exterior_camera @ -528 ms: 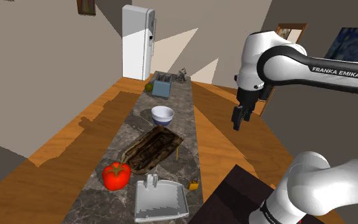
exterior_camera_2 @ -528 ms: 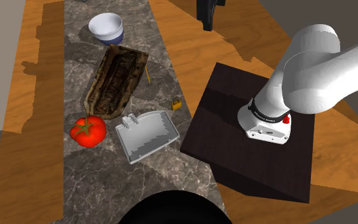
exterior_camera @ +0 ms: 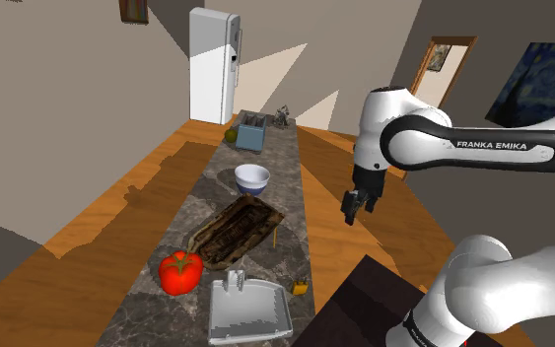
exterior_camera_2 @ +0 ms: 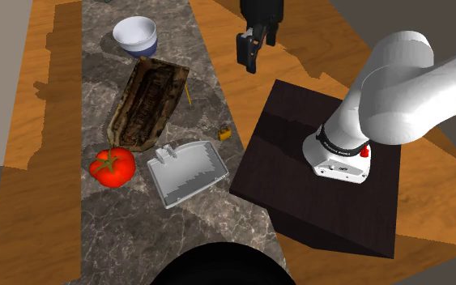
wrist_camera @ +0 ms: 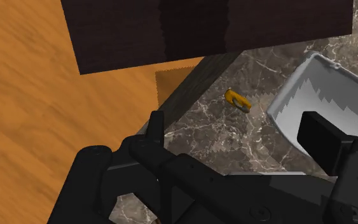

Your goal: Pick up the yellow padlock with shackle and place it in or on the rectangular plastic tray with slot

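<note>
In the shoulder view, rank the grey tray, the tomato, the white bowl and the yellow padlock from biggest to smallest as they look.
1. grey tray
2. tomato
3. white bowl, which looks smaller but sits farther from the camera, so its true rank against the tomato is unsure
4. yellow padlock

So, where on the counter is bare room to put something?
Bare marble lies between the white bowl and the blue box, and below the tomato and grey tray in the second exterior view. Crowded around the dark trough.

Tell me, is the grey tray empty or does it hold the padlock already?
Empty. The tray holds nothing; the yellow padlock lies on the countertop beside it, apart.
</note>
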